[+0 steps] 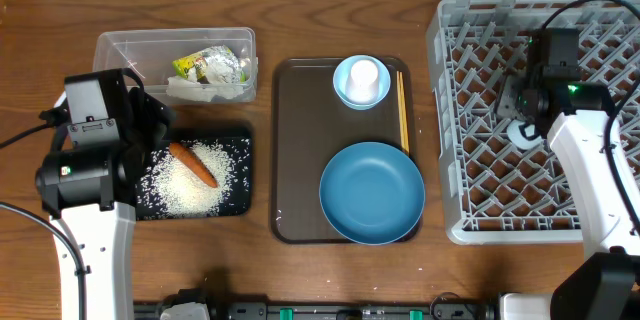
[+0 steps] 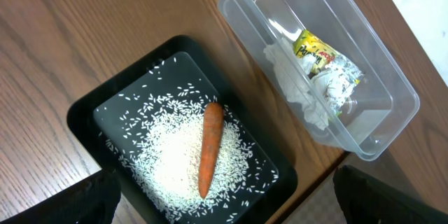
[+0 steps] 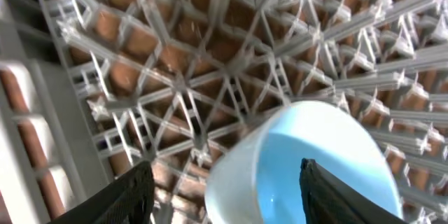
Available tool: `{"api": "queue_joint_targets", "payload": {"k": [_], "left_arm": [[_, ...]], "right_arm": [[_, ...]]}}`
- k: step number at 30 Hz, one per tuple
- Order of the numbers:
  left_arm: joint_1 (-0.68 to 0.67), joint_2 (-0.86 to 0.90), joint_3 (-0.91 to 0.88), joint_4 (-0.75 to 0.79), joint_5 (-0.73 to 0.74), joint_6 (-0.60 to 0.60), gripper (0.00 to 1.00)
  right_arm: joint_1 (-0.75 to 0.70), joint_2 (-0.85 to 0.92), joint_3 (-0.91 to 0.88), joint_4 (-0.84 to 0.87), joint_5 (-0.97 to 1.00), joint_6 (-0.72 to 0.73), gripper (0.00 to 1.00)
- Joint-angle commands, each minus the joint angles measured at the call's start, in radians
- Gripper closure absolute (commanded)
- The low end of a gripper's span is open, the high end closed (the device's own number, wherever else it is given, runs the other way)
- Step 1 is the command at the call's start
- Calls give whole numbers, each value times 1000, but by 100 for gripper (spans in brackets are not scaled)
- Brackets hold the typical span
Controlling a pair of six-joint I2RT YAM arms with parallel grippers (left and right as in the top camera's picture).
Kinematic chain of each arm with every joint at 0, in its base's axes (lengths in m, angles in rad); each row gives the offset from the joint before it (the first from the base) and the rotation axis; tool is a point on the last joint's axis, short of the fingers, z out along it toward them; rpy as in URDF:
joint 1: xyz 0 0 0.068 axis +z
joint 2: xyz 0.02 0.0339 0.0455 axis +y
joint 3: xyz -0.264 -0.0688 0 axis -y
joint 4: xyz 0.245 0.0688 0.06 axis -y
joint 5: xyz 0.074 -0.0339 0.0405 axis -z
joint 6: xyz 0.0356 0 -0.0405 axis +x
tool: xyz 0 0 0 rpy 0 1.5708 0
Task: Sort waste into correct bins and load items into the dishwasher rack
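My left gripper (image 1: 150,132) (image 2: 224,213) is open and empty above the black tray (image 1: 240,200) (image 2: 91,112), which holds white rice (image 1: 185,188) (image 2: 171,164) and an orange carrot (image 1: 193,163) (image 2: 210,147). The clear tub (image 1: 110,45) (image 2: 392,105) holds the crumpled tissue (image 1: 195,88) (image 2: 294,87) and the yellow-green wrapper (image 1: 212,63) (image 2: 325,59). My right gripper (image 1: 523,110) (image 3: 224,196) is open over the grey dishwasher rack (image 1: 480,215) (image 3: 175,77). One finger is inside the pale-blue cup (image 1: 520,136) (image 3: 322,154) and the other stands clear of its wall.
A brown serving tray (image 1: 295,160) lies in the middle. It carries a large dark-blue bowl (image 1: 371,192), a small light-blue bowl (image 1: 345,93) with a white cup (image 1: 363,75) in it, and wooden chopsticks (image 1: 403,110) along its right side.
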Motion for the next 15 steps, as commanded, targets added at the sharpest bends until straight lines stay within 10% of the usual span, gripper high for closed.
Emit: {"api": "queue_joint_targets", "payload": {"k": [1, 9, 15], "left_arm": [[6, 4, 2, -3, -2, -2, 1], [6, 4, 2, -3, -2, -2, 1], [6, 4, 2, -3, -2, -2, 1]], "right_arm": [[-1, -30, 16, -56, -2, -12, 36], [-1, -62, 51, -191, -72, 10, 39], [-1, -62, 51, -196, -70, 15, 70]]}}
